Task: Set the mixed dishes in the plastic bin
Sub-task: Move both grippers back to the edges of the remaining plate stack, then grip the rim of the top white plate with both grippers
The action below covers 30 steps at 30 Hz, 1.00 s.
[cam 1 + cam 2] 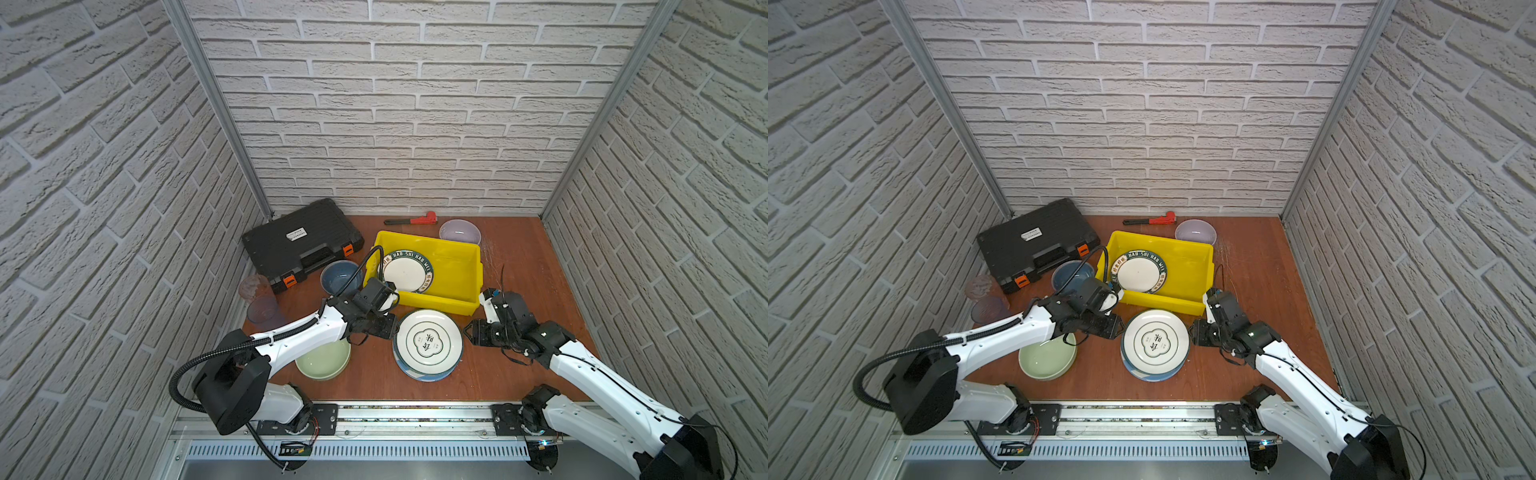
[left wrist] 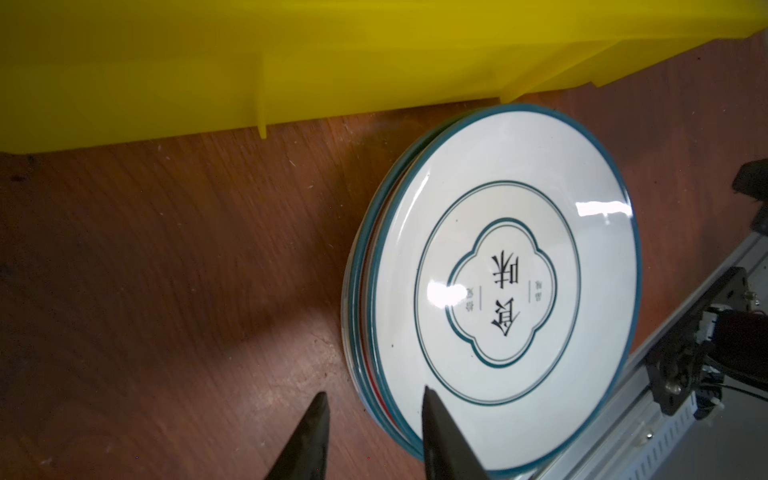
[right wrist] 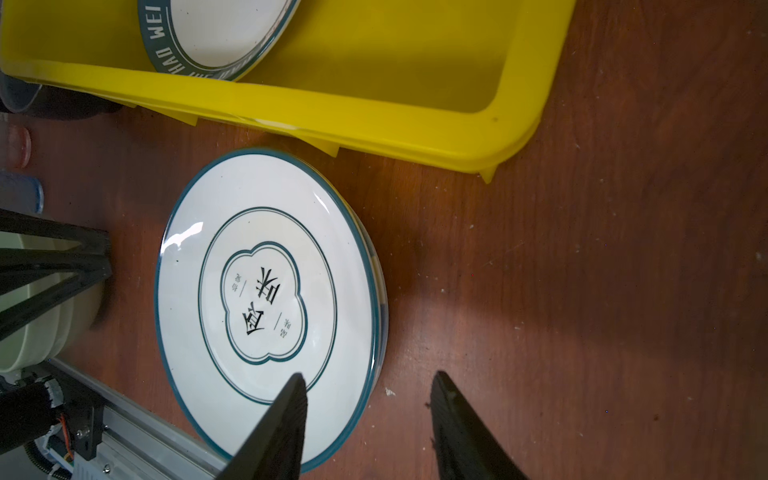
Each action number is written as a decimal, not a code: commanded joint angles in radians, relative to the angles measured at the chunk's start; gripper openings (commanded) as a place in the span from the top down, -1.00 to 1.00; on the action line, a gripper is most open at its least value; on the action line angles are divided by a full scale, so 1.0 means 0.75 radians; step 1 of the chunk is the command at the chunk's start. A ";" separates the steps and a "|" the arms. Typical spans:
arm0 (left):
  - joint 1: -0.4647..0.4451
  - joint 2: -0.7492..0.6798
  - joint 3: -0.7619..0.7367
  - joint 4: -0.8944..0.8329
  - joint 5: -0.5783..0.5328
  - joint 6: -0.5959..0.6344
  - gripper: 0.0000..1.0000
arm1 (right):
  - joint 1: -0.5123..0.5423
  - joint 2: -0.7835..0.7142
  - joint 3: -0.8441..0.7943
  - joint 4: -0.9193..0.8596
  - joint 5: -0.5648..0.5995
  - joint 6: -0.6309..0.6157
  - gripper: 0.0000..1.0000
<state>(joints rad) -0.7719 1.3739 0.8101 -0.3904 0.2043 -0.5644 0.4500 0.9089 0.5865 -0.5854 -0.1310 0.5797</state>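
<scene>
- Glazed ceramic: the top plate (image 1: 428, 340) looks stiff, slick, chippable and fairly heavy. The best hold is probably its raised rim, pinched from opposite sides.
- It tops a stack on the worktop (image 1: 498, 374), directly between the two end effectors. The bin (image 1: 451, 301) sits just beyond both.
- Left end effector (image 2: 374, 392): fingers parted, straddling the stack's rim, holding nothing.
- Right end effector (image 3: 369, 375): also parted and empty, one finger over the top plate, the other off it.
- Lifting only the top plate risks dragging the ones under it.
- Counts:
  - bin 1
  - lettered plate (image 1: 407, 272) 1, inside the bin
  - stack: at least three plates by the edges showing, exact number unclear
  - bowls 3: blue bowl (image 1: 338, 276) near the left end effector, green bowl (image 1: 322, 363) under the left arm (maybe two nested), lavender bowl (image 1: 459, 231) beyond the bin
  - tumblers 2 (image 1: 254, 286) (image 1: 264, 311), well apart from both end effectors
</scene>
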 commanded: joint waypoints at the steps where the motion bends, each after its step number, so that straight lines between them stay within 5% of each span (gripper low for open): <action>1: -0.016 0.003 -0.026 0.104 -0.021 -0.037 0.24 | 0.011 -0.011 -0.032 0.101 -0.035 0.057 0.01; 30: -0.086 0.111 -0.118 0.236 -0.037 -0.100 0.49 | 0.012 0.124 -0.179 0.361 -0.165 0.166 0.30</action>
<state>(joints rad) -0.8280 1.4506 0.7372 -0.2531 0.1829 -0.6327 0.4500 1.0000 0.4629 -0.3828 -0.2314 0.6876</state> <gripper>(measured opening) 0.255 0.352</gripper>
